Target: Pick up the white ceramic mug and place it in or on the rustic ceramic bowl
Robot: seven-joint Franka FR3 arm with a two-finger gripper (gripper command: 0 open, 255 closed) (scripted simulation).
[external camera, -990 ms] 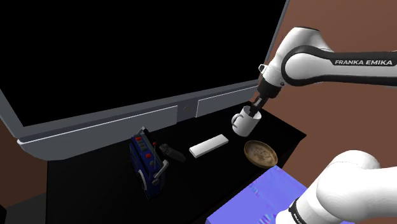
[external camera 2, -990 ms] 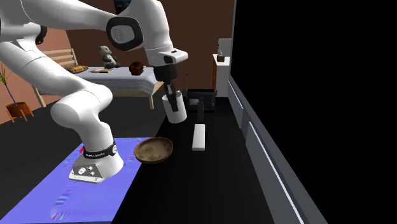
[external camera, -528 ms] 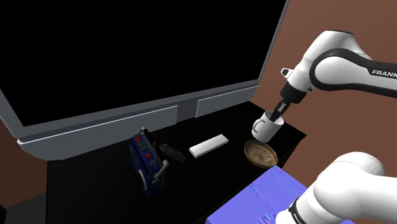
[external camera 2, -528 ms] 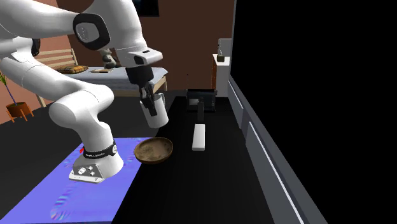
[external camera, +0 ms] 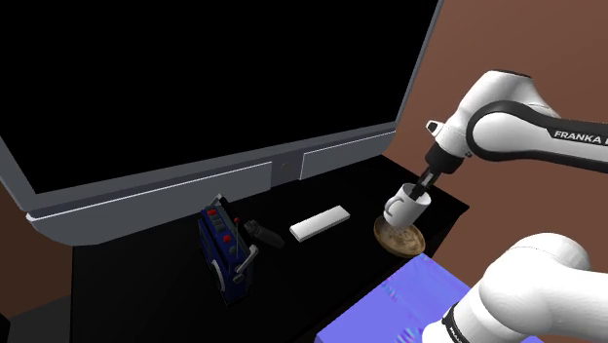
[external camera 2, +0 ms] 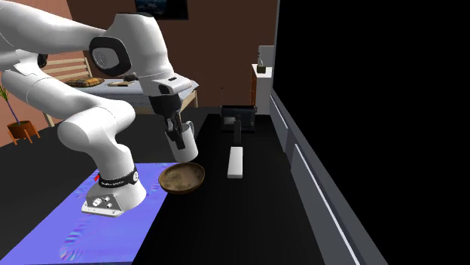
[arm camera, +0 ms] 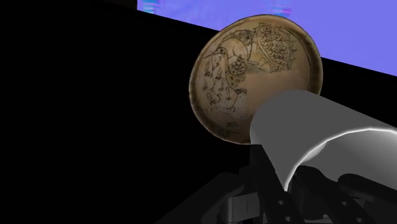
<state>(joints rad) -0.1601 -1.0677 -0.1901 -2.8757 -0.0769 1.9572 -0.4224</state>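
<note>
The black gripper (external camera: 426, 181) points down from the white arm (external camera: 507, 112), its fingers closed on the rim of a plain white mug (external camera: 404, 205); one finger seems to reach inside the mouth and the other to press the outer wall. The mug hangs tilted in the air, mouth up towards the hand. In the wrist view the mug (arm camera: 312, 127) juts out from between the fingers and covers one edge of the bowl (arm camera: 254, 70), a shallow brown dish with dark line drawings inside.

Directly under the mug, that brown bowl (external camera: 398, 237) sits on the black table (external camera: 322, 268). In the second exterior view the mug (external camera 2: 185, 144) hangs just above the bowl (external camera 2: 181, 178); whether they touch cannot be told.

Beside the bowl, towards the shoulder view's left, lies a white flat bar (external camera: 320, 223), then a small dark object (external camera: 261, 234), then a blue toy machine (external camera: 226, 248). Behind them runs a grey frame (external camera: 195, 185) around a large black area. The blue-purple stand (external camera: 390, 307) is just beside the bowl
</note>
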